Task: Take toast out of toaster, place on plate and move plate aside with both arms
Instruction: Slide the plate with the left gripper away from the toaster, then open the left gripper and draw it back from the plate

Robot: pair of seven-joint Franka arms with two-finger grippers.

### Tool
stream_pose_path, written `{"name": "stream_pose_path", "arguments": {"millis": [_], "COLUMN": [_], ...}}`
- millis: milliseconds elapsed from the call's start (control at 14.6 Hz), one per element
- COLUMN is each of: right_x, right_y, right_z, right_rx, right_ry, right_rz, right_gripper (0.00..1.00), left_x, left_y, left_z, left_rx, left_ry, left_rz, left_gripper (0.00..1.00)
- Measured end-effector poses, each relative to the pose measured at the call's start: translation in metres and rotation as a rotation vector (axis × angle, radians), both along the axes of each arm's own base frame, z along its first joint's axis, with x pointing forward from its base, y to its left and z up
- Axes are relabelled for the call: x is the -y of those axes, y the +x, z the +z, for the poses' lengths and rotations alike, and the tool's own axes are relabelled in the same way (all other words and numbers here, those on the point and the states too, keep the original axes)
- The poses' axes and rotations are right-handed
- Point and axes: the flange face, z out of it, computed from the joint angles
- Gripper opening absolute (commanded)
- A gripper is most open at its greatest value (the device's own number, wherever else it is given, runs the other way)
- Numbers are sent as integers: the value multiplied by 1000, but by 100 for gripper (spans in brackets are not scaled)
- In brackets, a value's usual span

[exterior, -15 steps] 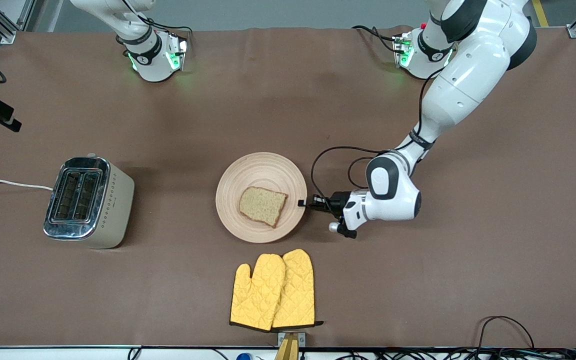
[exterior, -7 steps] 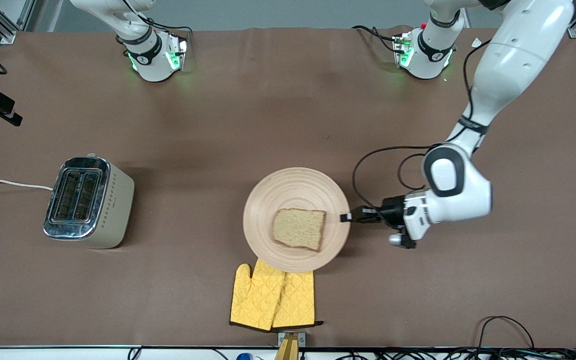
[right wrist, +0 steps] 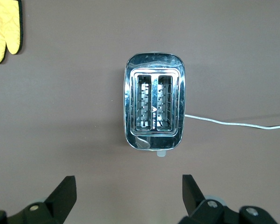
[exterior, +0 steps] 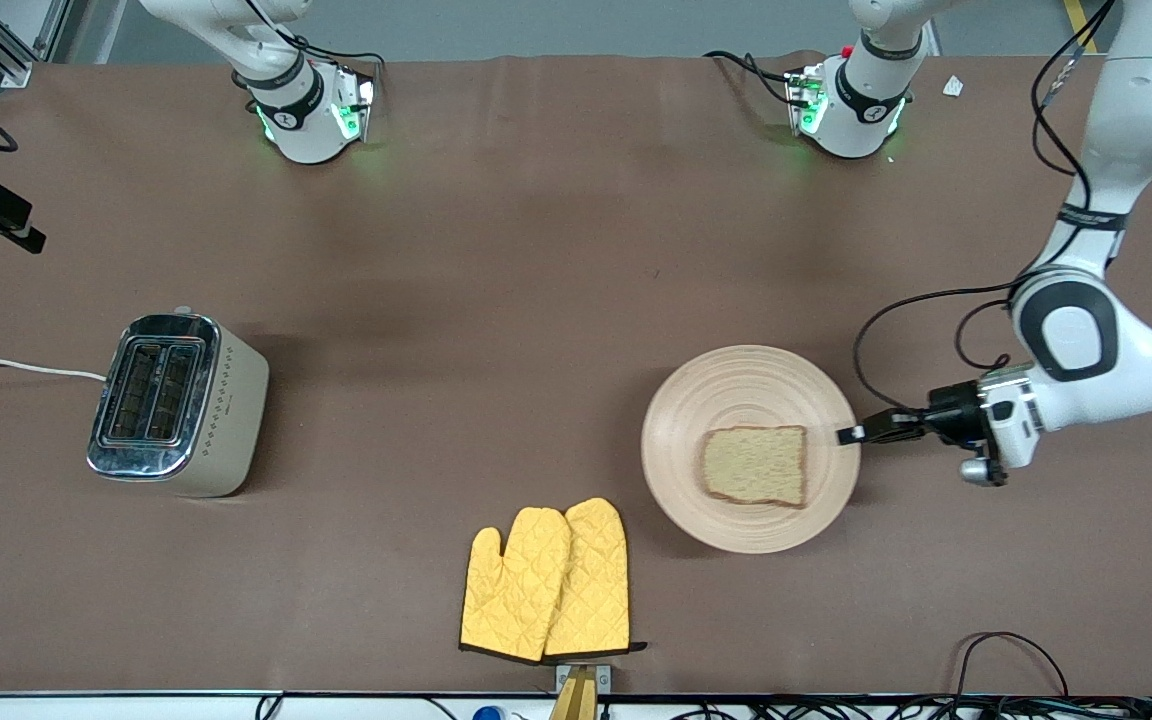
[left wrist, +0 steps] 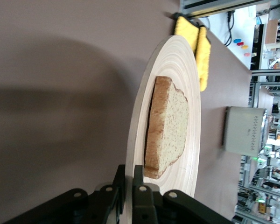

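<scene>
The plate (exterior: 736, 390), round pale wood with ring grooves, is toward the left arm's end of the table and casts a shadow on the brown cloth. The toast (exterior: 754, 465) lies flat on it, toward the rim nearer the camera. My left gripper (exterior: 851, 435) is shut on the plate's rim at the side toward the left arm's end. The left wrist view shows its jaws (left wrist: 129, 170) pinching the rim of the plate (left wrist: 177, 60), with the toast (left wrist: 168, 126) just past them. My right gripper (right wrist: 128, 184) is open and empty, high over the toaster (right wrist: 154, 105).
The chrome and cream toaster (exterior: 171, 400) stands toward the right arm's end, both slots empty, its white cord running off the table. A pair of yellow oven mitts (exterior: 548, 582) lies near the table's front edge. Cables lie along that edge.
My left arm has carried the plate with the toast from the table's middle, over the mitts' tips, toward the left arm's end. The toaster and mitts have not moved.
</scene>
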Motion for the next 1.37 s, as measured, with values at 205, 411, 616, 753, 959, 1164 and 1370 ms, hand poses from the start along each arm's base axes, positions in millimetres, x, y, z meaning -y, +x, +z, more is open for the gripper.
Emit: {"name": "stream_pose_path", "arguments": {"millis": [205, 411, 616, 753, 959, 1164, 1370], "right_x": [0, 0, 0, 0, 0, 0, 0], "right_y": [0, 0, 0, 0, 0, 0, 0], "right_z": [0, 0, 0, 0, -1, -1, -1], "right_rx": [0, -1, -1, -1, -2, -4, -5], "right_ry": [0, 0, 0, 0, 0, 0, 0], "right_rz": [-1, -1, -1, -1, -1, -1, -1], "right_gripper": [100, 100, 100, 100, 100, 100, 100], "left_x": [-66, -115, -144, -149, -150, -159, -163], "left_y": [-27, -52, -67, -71, -71, -73, -74], "left_z": [-22, -45, -73, -88, -96, -97, -102], "left_rx": [41, 70, 54, 36, 29, 27, 25], "left_ry": [-25, -65, -94, -112, -122, -123, -129], "left_rz": [-23, -26, 3, 18, 26, 42, 50], "left_gripper": [0, 0, 0, 0, 1, 1, 3]}}
